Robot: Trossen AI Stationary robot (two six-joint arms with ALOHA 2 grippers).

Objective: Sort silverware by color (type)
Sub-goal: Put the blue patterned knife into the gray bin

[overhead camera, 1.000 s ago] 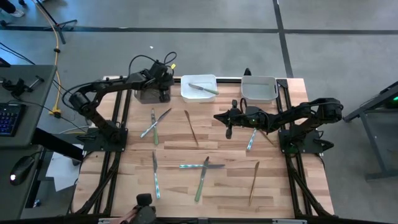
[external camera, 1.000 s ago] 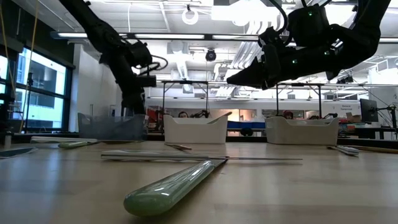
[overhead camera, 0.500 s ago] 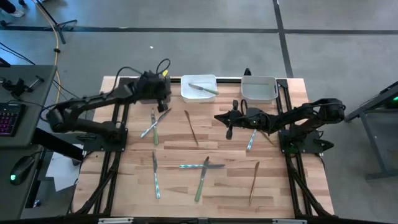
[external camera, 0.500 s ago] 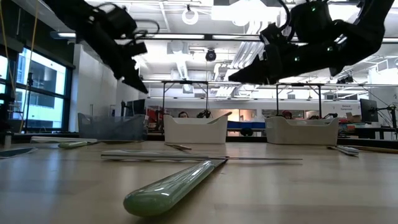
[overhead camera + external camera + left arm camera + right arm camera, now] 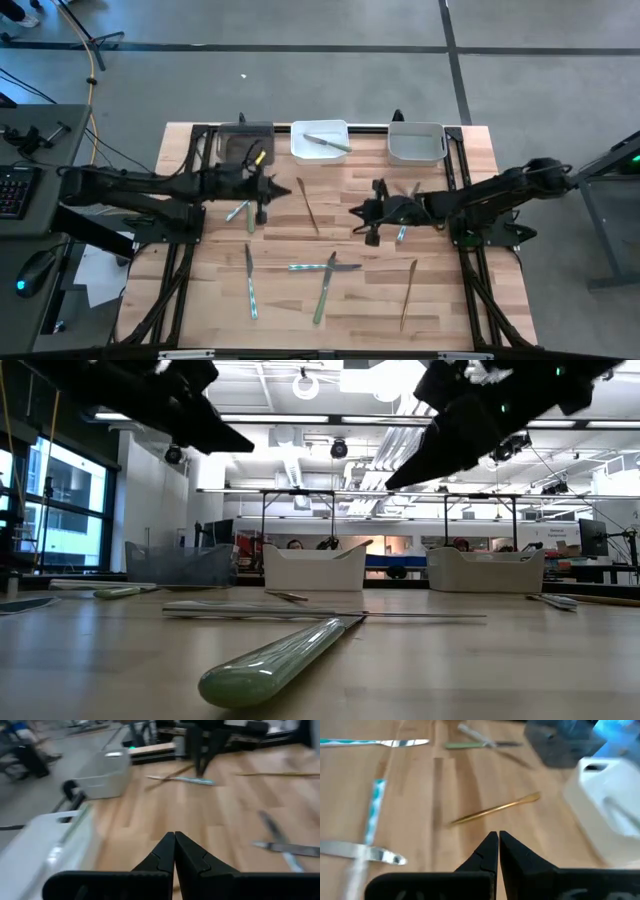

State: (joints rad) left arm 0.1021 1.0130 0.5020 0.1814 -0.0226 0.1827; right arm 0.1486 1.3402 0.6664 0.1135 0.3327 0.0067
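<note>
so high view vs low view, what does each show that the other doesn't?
High only: the whole of the green-handled knife lying inside the white bin, the full scatter of silverware, and both shut grippers over the table, left gripper and right gripper.

Low only: the room behind, and one green handle up close.

Both: the dark bin, white bin and grey bin in a row along the far edge, arms above the table.

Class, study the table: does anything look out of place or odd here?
Mildly: most silverware lies scattered, some pieces crossing, on the table. Only the white bin visibly holds a piece; the grey bin looks empty. No damage shows.
</note>
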